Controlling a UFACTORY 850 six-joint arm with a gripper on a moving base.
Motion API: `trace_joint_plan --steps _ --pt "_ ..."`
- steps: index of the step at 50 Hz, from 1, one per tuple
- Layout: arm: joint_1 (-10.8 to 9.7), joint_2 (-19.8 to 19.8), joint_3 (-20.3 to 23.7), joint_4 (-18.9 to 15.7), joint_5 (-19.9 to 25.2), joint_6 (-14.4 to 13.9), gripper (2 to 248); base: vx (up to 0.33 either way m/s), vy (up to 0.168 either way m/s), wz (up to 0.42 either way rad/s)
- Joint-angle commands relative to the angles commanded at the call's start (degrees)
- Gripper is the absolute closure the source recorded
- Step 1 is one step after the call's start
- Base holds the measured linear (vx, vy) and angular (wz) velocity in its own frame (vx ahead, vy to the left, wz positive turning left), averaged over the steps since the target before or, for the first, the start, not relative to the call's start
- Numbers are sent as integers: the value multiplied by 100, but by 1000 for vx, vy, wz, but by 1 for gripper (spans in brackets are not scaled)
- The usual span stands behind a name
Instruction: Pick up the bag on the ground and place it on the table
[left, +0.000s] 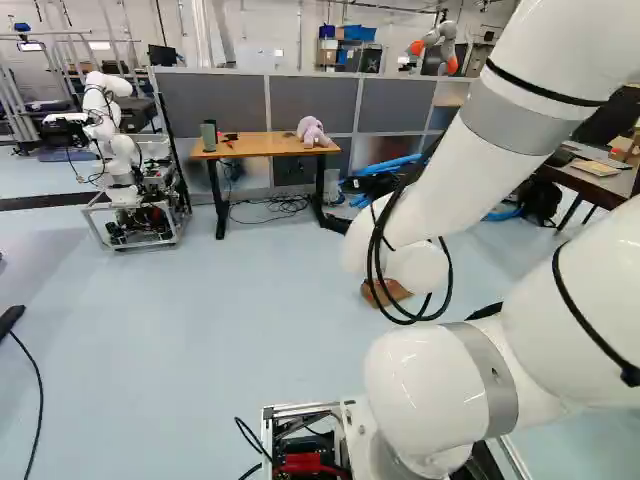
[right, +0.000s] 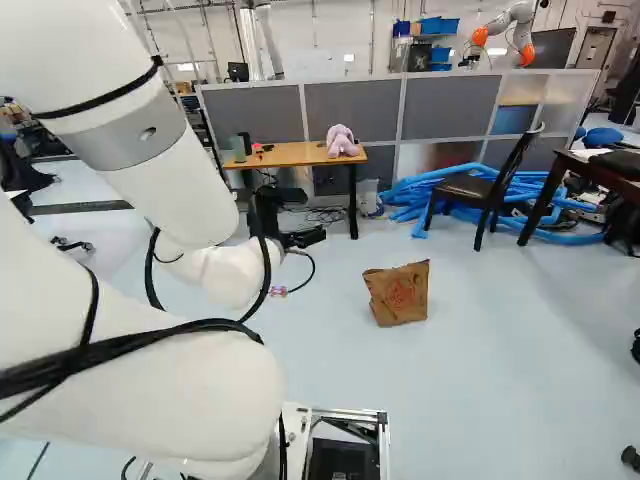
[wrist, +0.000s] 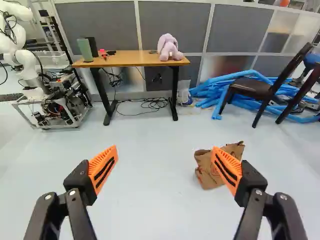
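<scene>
Beside the arm in the right base view is my black gripper (right: 292, 226). From the wrist, the gripper (wrist: 165, 148) stands wide open, its orange pads far apart with nothing between them. The crumpled brown paper bag (right: 398, 294) stands on the floor, right of the gripper in the right base view. In the wrist view one finger partly covers the bag (wrist: 207, 175), which lies beyond it; in the left base view the arm's cables partly cover it. The wooden table (wrist: 131, 60) stands farther off against the partition, with a purple plush toy (wrist: 169, 47) on top.
A green container (right: 238, 149) stands at the table's other end. Cables lie on the floor beneath the table. Blue tubes (right: 420, 195) and a dark chair (right: 478, 188) are beyond the bag, near a dark table. Another robot (left: 125, 150) stands on a wheeled frame at the left.
</scene>
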Motion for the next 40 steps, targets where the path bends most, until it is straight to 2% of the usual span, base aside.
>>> trace_joint_plan --steps 16,40 --pt "0 0 0 0 0 0 3 76 -7 -40" --pt "0 0 0 0 0 0 3 117 -57 -307"
